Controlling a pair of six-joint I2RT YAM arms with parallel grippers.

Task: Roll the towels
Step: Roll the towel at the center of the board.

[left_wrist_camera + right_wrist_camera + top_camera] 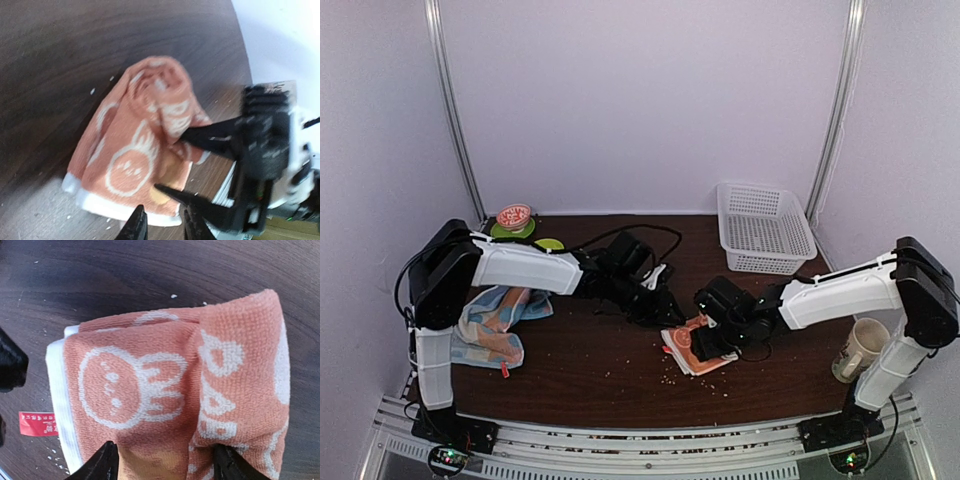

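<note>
Right hand (164, 455) gapes astride orange towel (175, 385), left hand (164, 222) slightly parted, on dark wood table (590, 370).

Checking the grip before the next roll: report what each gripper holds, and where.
Left gripper: nothing, its jaws slightly apart just off the orange towel. Right gripper: jaws spread wide over the towel's edge, not clearly pinching it.

Pale lilac walls (640, 100), dark wooden table (590, 370)

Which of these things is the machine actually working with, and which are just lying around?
Part of the job: orange towel.
Just lying about: light-blue towel, white basket, mug, pink dish.
</note>
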